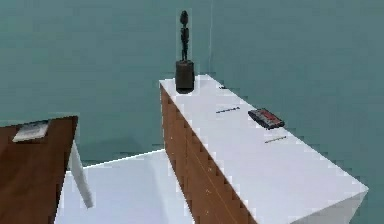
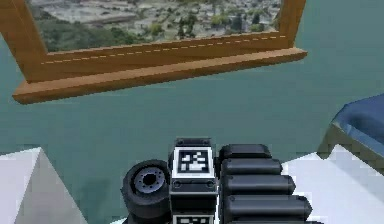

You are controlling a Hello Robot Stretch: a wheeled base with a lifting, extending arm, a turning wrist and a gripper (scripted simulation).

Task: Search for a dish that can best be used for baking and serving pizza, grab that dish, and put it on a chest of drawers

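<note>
Chest of drawers (image 1: 300, 170) at the forward view's 4 o'clock, statue (image 1: 184, 55) on it at 12. Arm side view: gripper (image 2: 148, 186) at 6 o'clock; whether it holds anything, I cannot tell.

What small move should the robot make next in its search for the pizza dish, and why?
Probably turn the base slightly toward the forward view's left, to see more of the brown table. The chest of drawers ahead carries a dark statue and a small flat dark device, not a dish. Whether the gripper holds anything I cannot tell.
</note>
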